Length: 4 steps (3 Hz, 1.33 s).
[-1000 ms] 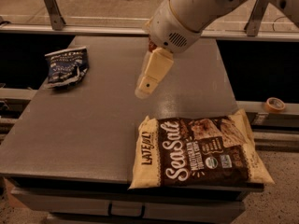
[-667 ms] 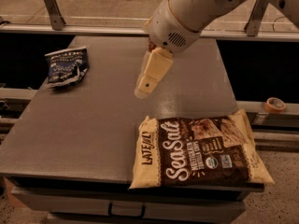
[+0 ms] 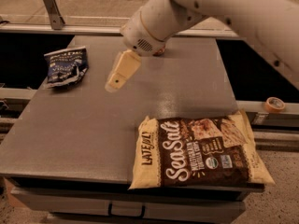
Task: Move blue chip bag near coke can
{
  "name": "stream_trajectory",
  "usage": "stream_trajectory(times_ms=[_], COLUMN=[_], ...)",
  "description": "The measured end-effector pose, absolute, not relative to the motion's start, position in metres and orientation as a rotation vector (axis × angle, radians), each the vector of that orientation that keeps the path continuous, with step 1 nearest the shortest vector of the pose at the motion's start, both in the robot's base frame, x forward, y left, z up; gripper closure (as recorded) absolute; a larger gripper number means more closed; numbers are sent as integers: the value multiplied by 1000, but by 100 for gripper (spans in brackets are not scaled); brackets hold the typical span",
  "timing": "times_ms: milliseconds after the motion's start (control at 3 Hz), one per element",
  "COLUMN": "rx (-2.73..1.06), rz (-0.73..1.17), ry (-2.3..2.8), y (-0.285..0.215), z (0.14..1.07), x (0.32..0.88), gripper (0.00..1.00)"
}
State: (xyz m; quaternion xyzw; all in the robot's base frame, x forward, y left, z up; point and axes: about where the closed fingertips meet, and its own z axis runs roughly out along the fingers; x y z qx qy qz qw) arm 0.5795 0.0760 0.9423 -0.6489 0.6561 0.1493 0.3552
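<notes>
The blue chip bag point(image 3: 65, 66) lies wrinkled at the far left of the grey table point(image 3: 93, 125). My gripper point(image 3: 119, 74) hangs above the table's middle, right of the bag and apart from it, pointing down and to the left. It holds nothing that I can see. The coke can is almost fully hidden behind my wrist; only a small red-orange sliver point(image 3: 160, 52) shows at the wrist's lower right edge.
A large brown-and-cream "Sea Salt" bag point(image 3: 201, 153) lies at the table's front right, overhanging the edge. A roll of tape point(image 3: 274, 104) sits on a rail to the right. A metal rail point(image 3: 70, 29) runs behind the table.
My gripper has moved left, toward the blue chip bag. The bags have not moved.
</notes>
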Motion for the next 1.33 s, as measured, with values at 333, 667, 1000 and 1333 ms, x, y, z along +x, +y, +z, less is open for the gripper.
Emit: stream_trajectory(times_ms=[333,667,1000,1333], rx=[-1640,-1609,-1568,-1525], rz=[494,591,657,654], ry=[1653,1638,1661,1727], y=[141,205,249,269], z=[916,894,874,848], x=[622,649,662,673], gripper=[0,0,0,0])
